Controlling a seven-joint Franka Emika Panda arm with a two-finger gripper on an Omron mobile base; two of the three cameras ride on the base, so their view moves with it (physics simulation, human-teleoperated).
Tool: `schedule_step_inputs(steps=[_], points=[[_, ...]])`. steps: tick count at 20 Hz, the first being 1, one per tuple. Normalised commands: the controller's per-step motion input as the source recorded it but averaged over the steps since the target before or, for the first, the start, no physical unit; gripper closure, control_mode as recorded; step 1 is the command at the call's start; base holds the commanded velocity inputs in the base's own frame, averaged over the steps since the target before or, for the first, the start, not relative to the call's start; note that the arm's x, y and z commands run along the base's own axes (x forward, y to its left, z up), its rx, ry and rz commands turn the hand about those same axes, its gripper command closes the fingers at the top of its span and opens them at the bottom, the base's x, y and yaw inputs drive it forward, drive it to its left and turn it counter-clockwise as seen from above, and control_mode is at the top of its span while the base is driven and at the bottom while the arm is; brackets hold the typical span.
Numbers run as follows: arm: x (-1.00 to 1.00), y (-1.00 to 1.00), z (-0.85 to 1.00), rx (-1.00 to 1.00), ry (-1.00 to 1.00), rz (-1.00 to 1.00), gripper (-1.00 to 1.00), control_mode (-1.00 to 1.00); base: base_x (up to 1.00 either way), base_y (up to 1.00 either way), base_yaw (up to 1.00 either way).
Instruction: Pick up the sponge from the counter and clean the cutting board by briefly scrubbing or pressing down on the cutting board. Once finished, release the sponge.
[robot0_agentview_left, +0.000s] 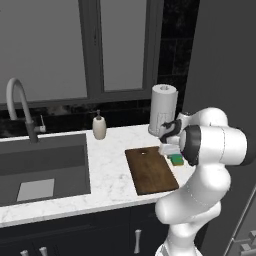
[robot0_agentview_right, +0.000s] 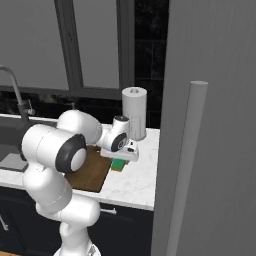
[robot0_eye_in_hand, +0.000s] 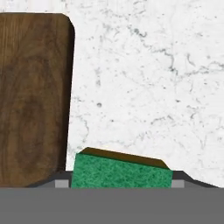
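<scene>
Sponge (robot0_eye_in_hand: 120, 173) sits between the tips of our pincer (robot0_eye_in_hand: 120, 183), which pinches it on both sides, green face up with the yellow layer at its far edge. It lies on the white desk (robot0_eye_in_hand: 153, 78) just beside the board (robot0_eye_in_hand: 33, 96), at the board's 3 o'clock. A paper-towel roll (robot0_agentview_left: 163, 110) stands at the sponge's 12 o'clock.

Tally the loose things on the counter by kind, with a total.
Sponge: 1
Cutting board: 1
Paper towel roll: 1
Soap dispenser: 1
Total: 4
</scene>
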Motion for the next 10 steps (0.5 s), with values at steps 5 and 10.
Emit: schedule_step_inputs(steps=[5,10], points=[[-0.29,0.01,0.5,0.0,0.0,0.01,1.0,-1.0,0.0,0.0,0.0],[-0.02,0.38,0.08,0.0,0.01,0.04,1.0,-1.0,0.0,0.0,0.0]])
